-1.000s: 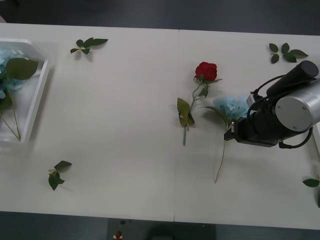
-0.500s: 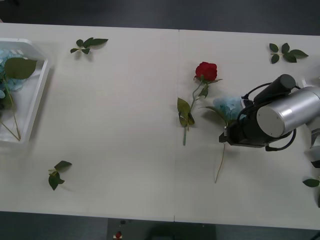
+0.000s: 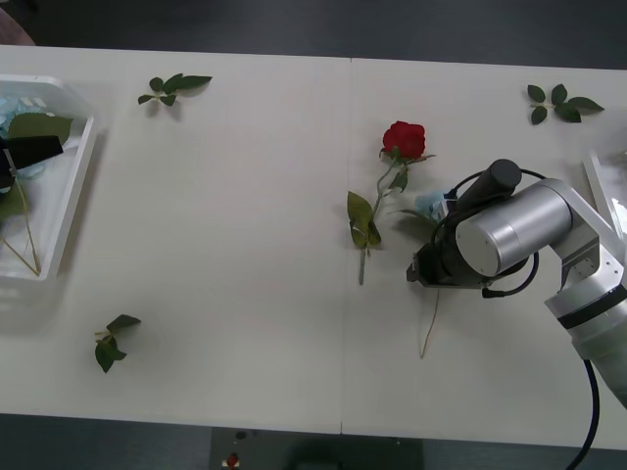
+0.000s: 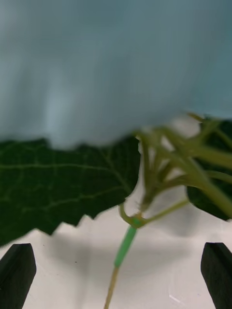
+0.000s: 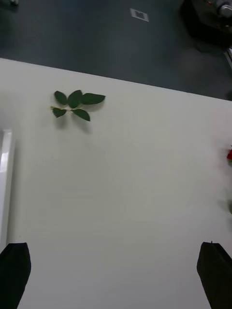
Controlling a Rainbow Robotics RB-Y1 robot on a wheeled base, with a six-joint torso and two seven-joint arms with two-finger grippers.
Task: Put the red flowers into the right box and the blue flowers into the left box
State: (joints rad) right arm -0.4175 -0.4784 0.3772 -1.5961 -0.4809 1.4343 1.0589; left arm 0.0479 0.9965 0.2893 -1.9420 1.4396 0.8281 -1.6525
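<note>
Right gripper [image 4: 116, 275] spread wide, black fingertips [image 4: 17, 273] straddling pale blue fluffy artificial flower [image 4: 111, 67], untouched, just right of red rose [image 3: 404, 138]; left gripper [image 5: 113, 275] likewise spread, empty, over shallow white plastic tray [image 3: 73, 191].

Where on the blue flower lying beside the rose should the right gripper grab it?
Probably the thin stem just below the blue flower head, from straight above. The right gripper is open astride it, and the fluffy head and leaves give no firm hold.
</note>
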